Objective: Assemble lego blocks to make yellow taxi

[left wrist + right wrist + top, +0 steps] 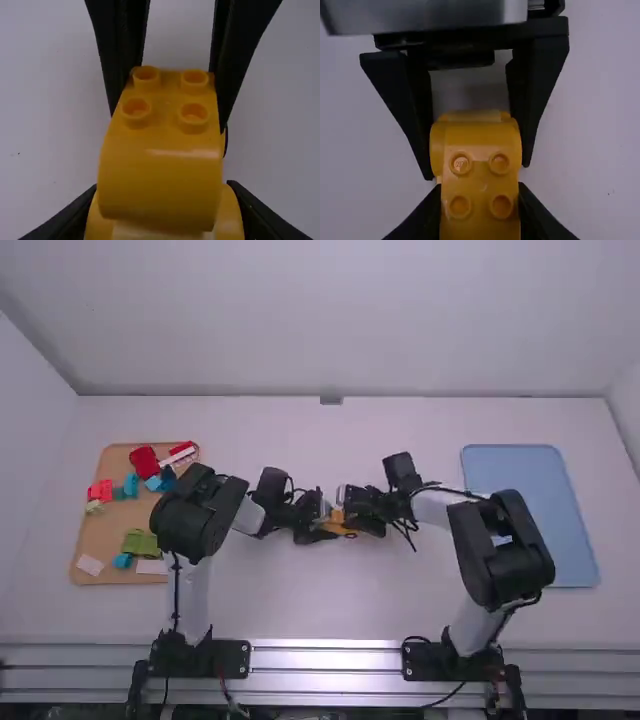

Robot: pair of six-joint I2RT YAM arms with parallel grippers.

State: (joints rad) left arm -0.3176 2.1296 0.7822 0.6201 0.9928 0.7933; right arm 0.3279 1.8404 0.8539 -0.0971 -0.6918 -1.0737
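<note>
Yellow lego blocks [160, 170]: well right of the tan tray [95, 533]
Left hand [320, 525]: clamped on the yellow lego blocks
Right hand [358, 520]: clamped on them too, farther from the tan tray

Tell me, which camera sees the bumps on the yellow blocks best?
The left wrist view: four bumps look big there, with nothing in front. The right wrist view has four too, but smaller. In the high view the yellow blocks are tiny, so I can't make out bumps.
</note>
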